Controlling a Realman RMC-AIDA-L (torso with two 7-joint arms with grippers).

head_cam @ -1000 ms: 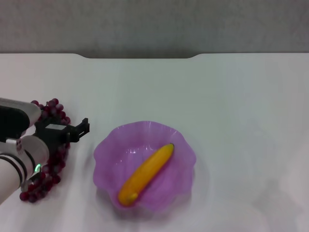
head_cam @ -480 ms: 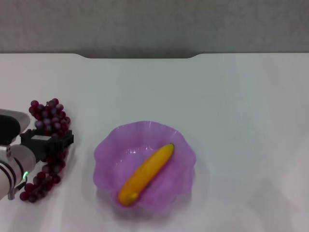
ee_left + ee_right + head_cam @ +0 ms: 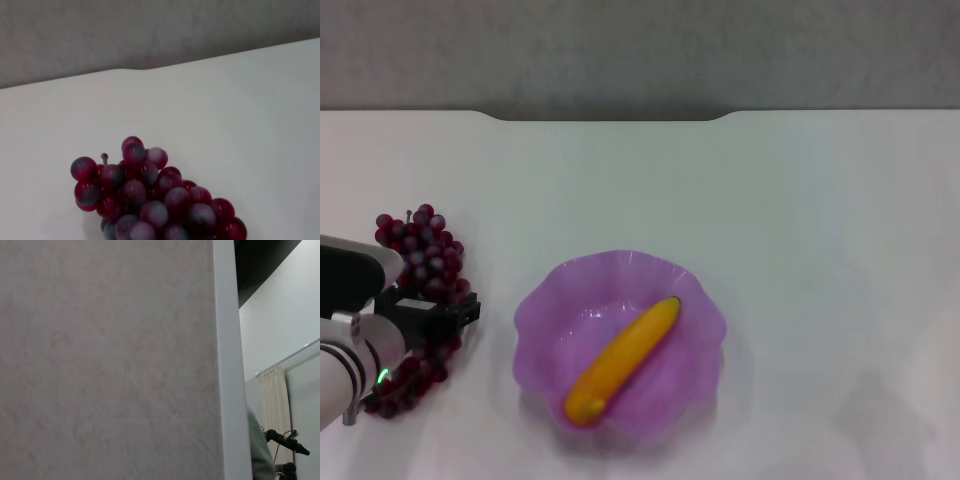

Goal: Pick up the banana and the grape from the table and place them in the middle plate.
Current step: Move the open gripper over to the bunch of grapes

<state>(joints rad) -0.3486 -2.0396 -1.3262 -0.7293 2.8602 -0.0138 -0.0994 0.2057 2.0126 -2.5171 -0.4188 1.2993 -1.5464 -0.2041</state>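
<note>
- Head view: the banana [image 3: 622, 360] lies diagonally inside the middle plate [image 3: 692, 377], dark tip toward the far right of the plate, blunt end toward the near left.
- Head view: the middle plate sits on the table [image 3: 800, 220], near the centre of the front area.
- Head view: the grape [image 3: 420, 262] lies on the table to the left of the middle plate and apart from it; the bunch runs from far to near.
- Head view: the left gripper [image 3: 432, 312] is positioned over the middle of the grape, covering that part of the bunch. Whether its fingers are wide, narrow or clamped on the bunch cannot be determined.
- Left wrist view: the grape [image 3: 150, 197] fills the lower centre of the frame, a short stem projecting at its far end, resting on the white table [image 3: 240, 115]. No fingers are visible here.
- Right wrist view: only a pale wall [image 3: 105, 360] and room background appear. The right gripper is out of sight in every view.
</note>
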